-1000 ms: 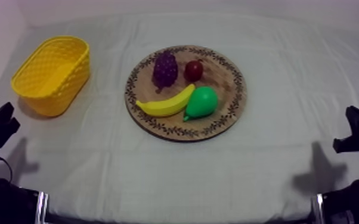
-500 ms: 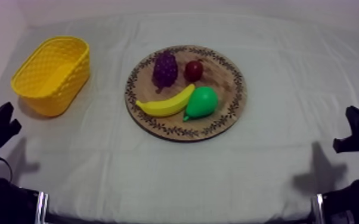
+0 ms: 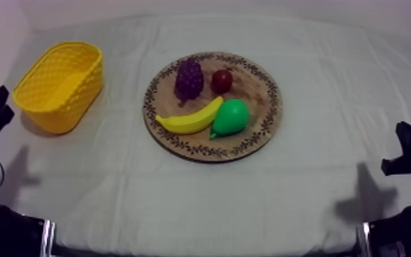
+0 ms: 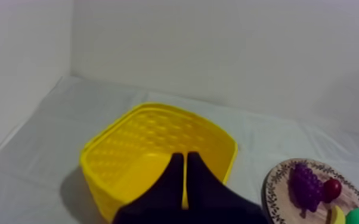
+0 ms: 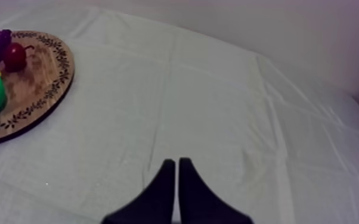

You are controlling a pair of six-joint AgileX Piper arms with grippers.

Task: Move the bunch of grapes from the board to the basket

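Grapes [image 3: 188, 80] sit on board [image 3: 256, 89] atop creased grey-white cloth [image 3: 201, 198].

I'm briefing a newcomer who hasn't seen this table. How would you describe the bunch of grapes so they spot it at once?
Find the round wooden board mid-table, right of the yellow basket in the top view. At its far left lies the bunch of grapes, beside the small red fruit, behind the banana. It is the only purple, knobbly fruit there.

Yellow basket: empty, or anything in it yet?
Empty: the yellow basket has its bare lattice floor showing inside, and the bunch of grapes lies on the wooden board.
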